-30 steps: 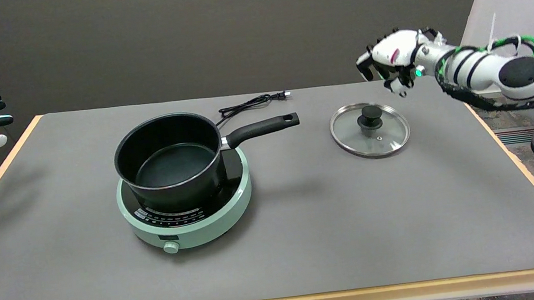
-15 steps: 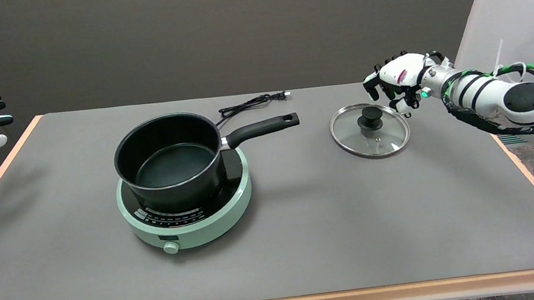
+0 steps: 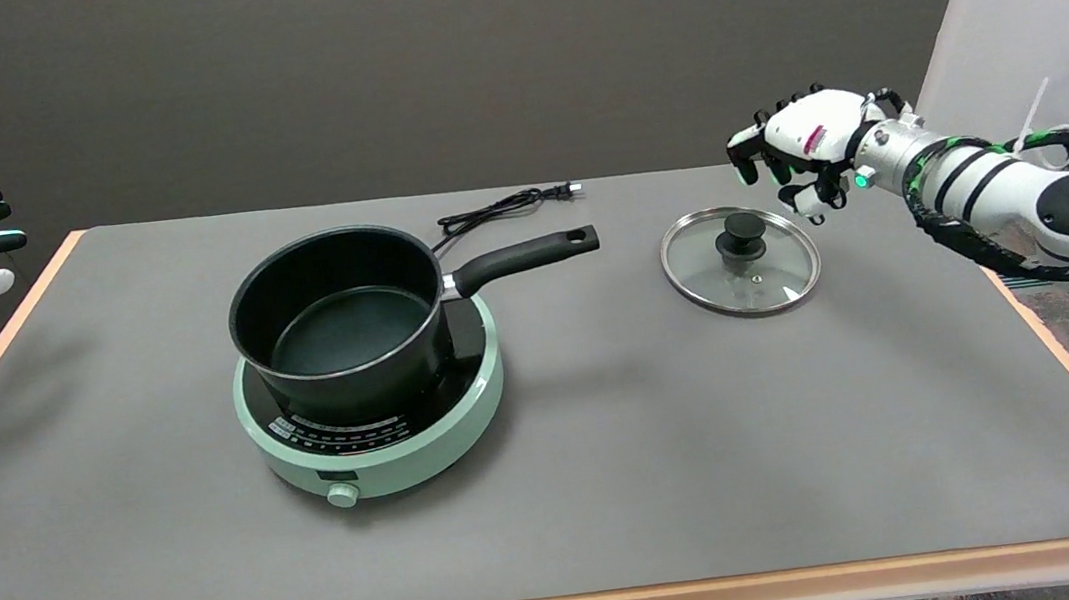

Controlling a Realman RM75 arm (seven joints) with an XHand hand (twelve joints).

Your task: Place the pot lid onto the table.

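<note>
Pot lid [image 3: 740, 260] lies flat on the table [image 3: 617, 492], knob [image 3: 744, 229] up, right of frame centre, well apart from the pot [image 3: 339, 324] at centre left. Judging by that, the placing itself looks done and the step in hand is clearing the arm away

Right hand [image 3: 794, 150] hovers in the air just above and right of the lid's far rim, not touching it. Fingers are apart and curved downward with nothing between them, so it reads as released and empty

To do the retreat well: lift up and pull toward the right edge of the frame, not across the lid. The downward fingertips sit near the knob and rim, so any sideways sweep toward frame centre risks catching the knob and sliding or flipping the glass. Gain height before any wrist turn

Containers:
- Pot: black, uncovered, sits on the mint-green induction cooker [image 3: 373, 421]. Interior looks empty, only the dark bottom shows. Handle [image 3: 522, 257] points right toward the lid, tip apart from it
- Lid: clear glass with a metal rim, grey table showing through, nothing under it as far as visible

Power cord [image 3: 504, 207] lies loose behind the pot, upper centre, plug end bare on the table, so the cooker appears unplugged
</note>
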